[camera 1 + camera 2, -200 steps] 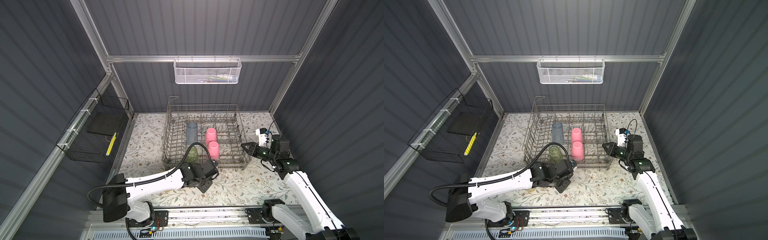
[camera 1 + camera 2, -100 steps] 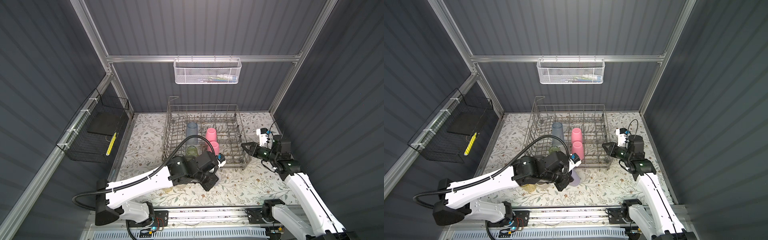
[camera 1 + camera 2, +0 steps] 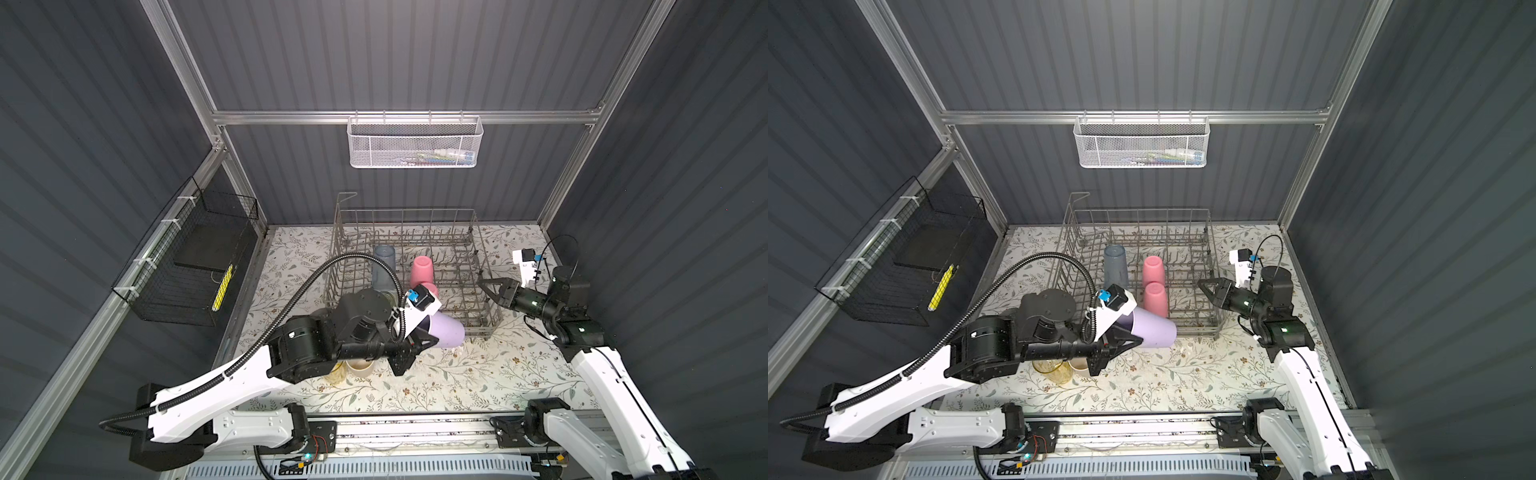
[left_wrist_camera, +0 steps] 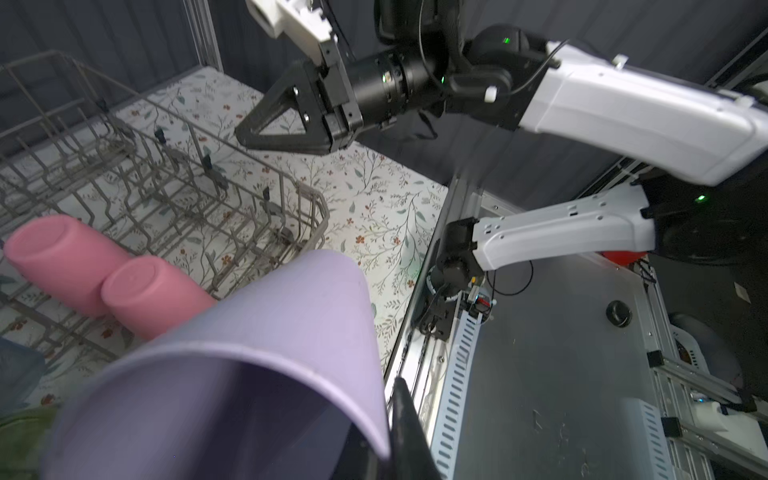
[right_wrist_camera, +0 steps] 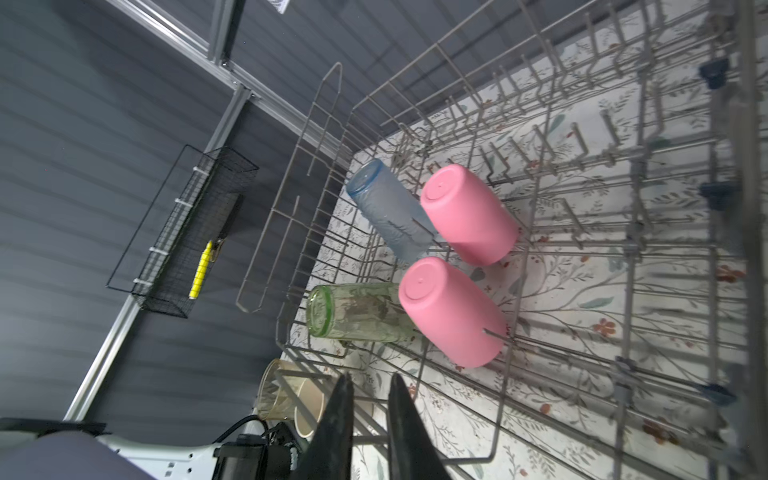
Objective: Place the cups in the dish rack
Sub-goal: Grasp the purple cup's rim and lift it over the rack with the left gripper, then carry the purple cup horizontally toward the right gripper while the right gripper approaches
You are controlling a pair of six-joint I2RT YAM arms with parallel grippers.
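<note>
over floral tabletop [image 3: 478, 374], lavender cup [image 3: 446, 330] sideways (mouth toward left end effector [image 3: 428, 341])

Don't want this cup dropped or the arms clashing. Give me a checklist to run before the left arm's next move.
1. Grip: left gripper shut on the lavender cup at its rim: ok.
2. Cup mouth-down like the pink cups: not ok, it lies sideways.
3. Cup above the dish rack: not ok, it hangs at the near rim.
4. Rack space right of the pink cups free: ok.
5. Clearance: right gripper empty, by the rack's right wall, apart from the cup: ok.
</note>
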